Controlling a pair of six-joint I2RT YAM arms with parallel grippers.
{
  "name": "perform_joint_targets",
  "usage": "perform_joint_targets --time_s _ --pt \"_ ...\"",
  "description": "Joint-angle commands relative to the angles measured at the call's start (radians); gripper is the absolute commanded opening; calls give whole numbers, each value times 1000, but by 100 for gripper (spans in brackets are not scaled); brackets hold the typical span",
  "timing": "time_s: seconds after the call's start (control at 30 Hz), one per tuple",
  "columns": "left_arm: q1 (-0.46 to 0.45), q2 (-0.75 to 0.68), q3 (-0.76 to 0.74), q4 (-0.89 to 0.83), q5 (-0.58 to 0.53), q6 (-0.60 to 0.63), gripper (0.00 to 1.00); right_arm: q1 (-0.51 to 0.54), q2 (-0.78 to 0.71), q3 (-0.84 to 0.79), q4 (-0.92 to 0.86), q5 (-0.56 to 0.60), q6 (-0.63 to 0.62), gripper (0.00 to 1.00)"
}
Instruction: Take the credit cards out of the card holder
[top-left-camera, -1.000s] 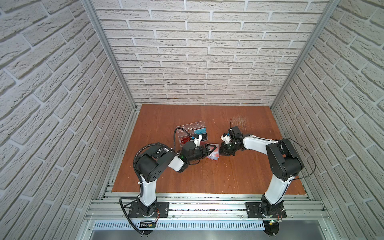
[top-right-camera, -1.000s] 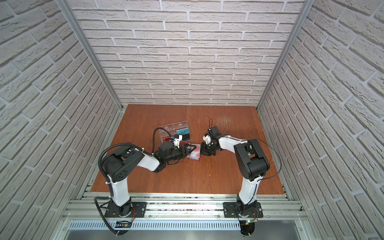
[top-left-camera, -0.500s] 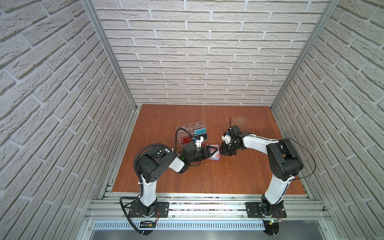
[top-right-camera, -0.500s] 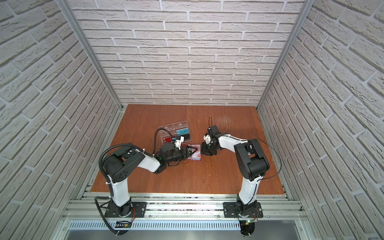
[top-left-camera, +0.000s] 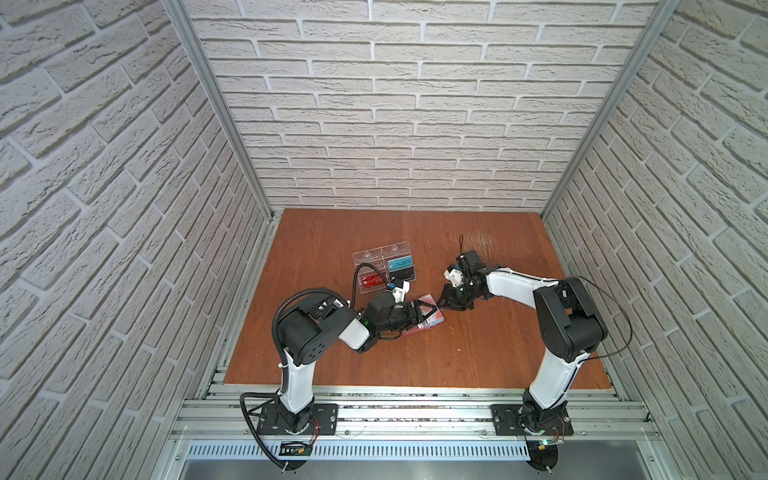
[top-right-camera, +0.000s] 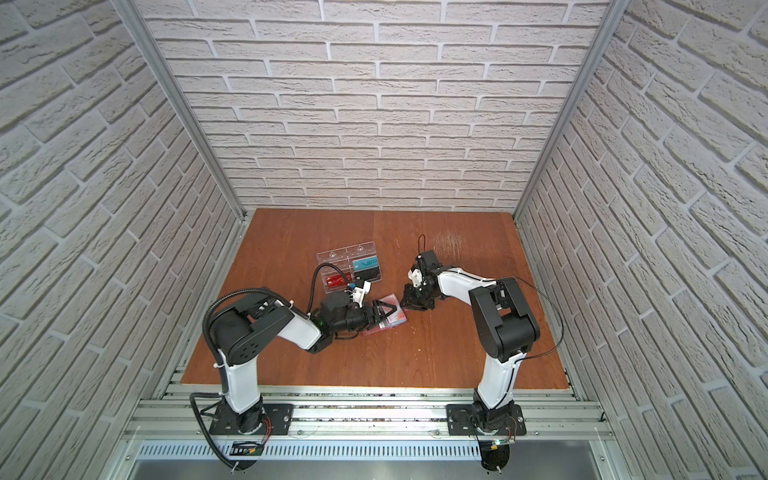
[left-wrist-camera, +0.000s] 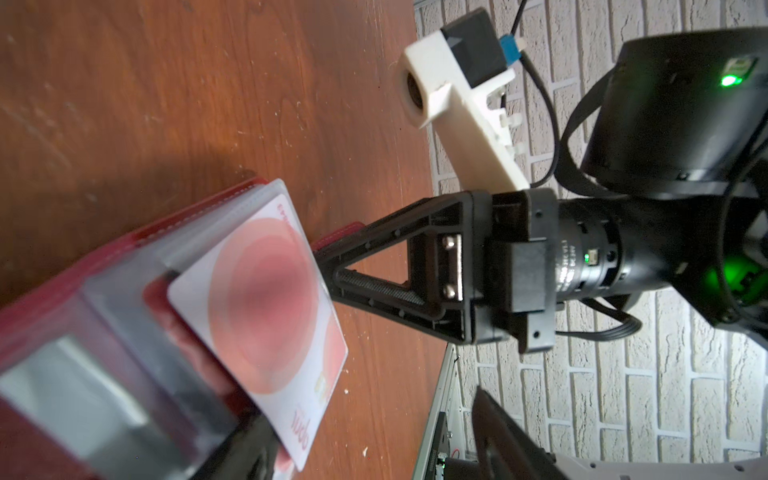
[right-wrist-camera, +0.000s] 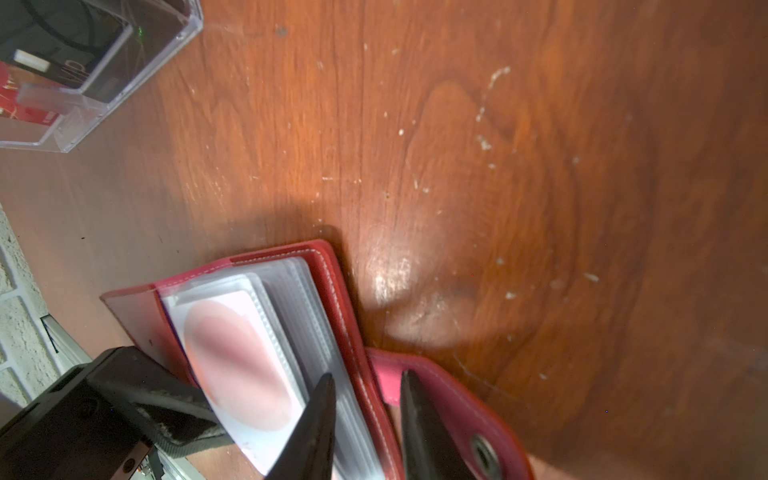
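The red card holder lies open on the table between both arms. A white credit card with red circles sticks partly out of a clear sleeve. My left gripper is open wide; one finger presses on the holder beside that card. My right gripper is open by a narrow gap, its tips straddling the holder's red cover edge next to the snap tab. A teal VIP credit card stands in the clear rack.
The clear acrylic rack stands just behind the left gripper and also holds a red card. Brick walls close in the wooden table on three sides; a metal rail runs along the front edge.
The right gripper's jaws have parted a little at the holder's edge. The left gripper and the holder have shifted slightly toward the front.
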Motion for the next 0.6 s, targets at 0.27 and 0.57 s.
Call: perform_joint_targets --time_s 0.27,0.57 --pt "-18 34 -1 169 -60 -20 72 -2 0 -28 28 15 -3 28" --pt "-19 41 17 152 -82 -21 72 1 16 -34 46 5 6 25"
